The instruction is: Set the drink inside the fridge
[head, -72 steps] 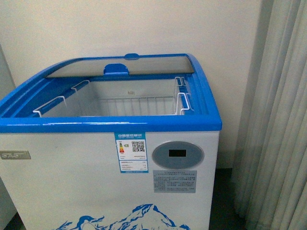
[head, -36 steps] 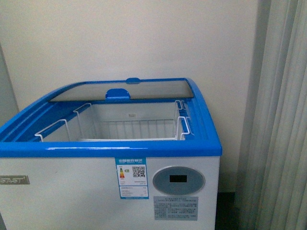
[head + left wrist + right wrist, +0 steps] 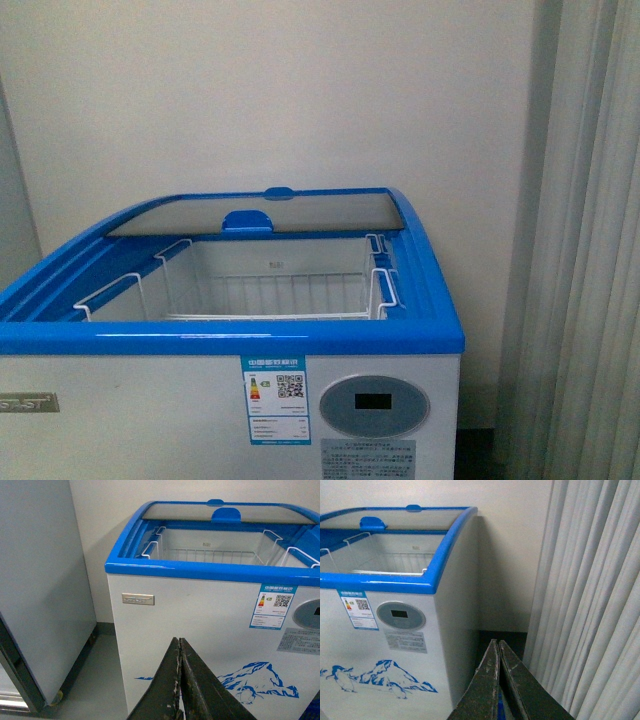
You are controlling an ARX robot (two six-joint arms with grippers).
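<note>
The fridge [image 3: 150,420] is a white chest cooler with a blue top rim [image 3: 230,338] and an oval grey display [image 3: 373,404]. Its curved glass lid [image 3: 260,213] is slid to the back, so white wire baskets [image 3: 270,290] show inside. It also shows in the left wrist view [image 3: 200,630] and the right wrist view [image 3: 410,645], with its penguin-and-mountain picture. My left gripper [image 3: 179,641] is shut and empty in front of the fridge's front wall. My right gripper [image 3: 497,643] is shut and empty beside the fridge's right corner. The drink is out of view.
A plain tall white cabinet [image 3: 40,580] stands left of the fridge, with a strip of grey floor [image 3: 95,680] between them. Pale pleated curtains [image 3: 590,250] hang to the right, also in the right wrist view [image 3: 590,595]. A cream wall [image 3: 270,90] is behind.
The fridge has dropped lower in the front view, so more wall shows above it and the penguin picture has left the frame.
</note>
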